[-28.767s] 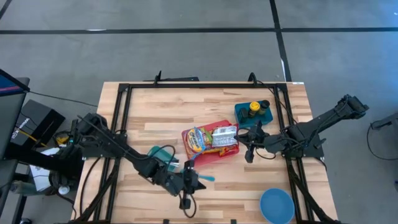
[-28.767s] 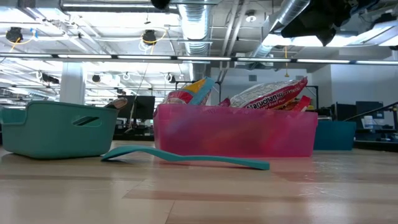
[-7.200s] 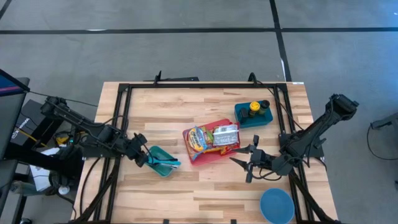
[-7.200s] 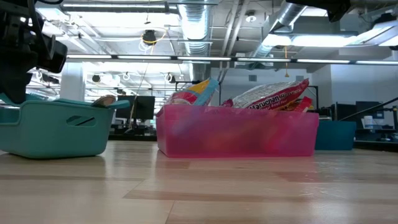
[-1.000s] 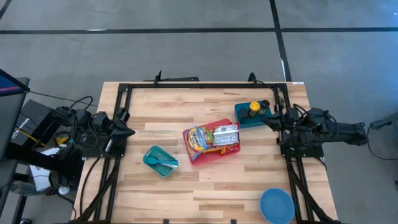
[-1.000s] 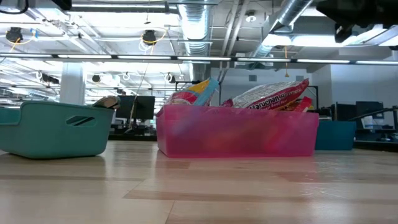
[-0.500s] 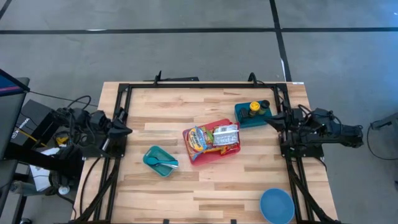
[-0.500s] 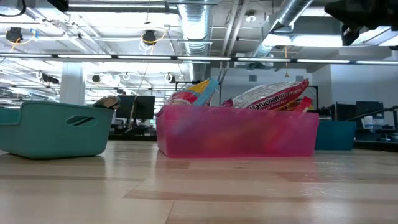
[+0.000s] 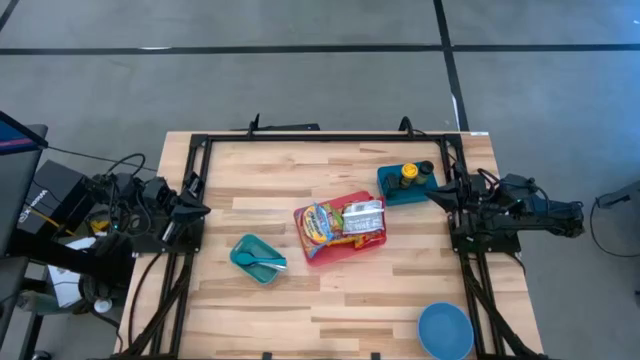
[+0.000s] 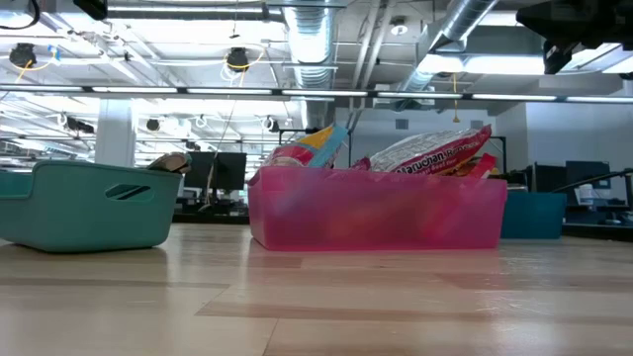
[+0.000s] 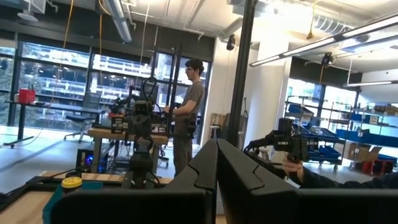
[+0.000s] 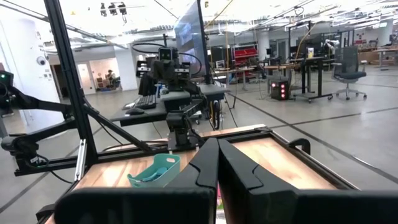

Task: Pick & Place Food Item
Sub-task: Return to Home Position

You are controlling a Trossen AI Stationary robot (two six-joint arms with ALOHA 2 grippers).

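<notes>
Closed together on nothing, the left gripper (image 9: 197, 210) and right gripper (image 9: 436, 194) should settle home slowly, the red bin (image 10: 376, 213) lying well beyond their fingertips.

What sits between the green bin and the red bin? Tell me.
Nothing: in the high view only bare table separates the green bin from the red bin.

Matte-black angular left claw (image 11: 217, 146); dark, cable-draped arms (image 9: 148, 208)
</notes>
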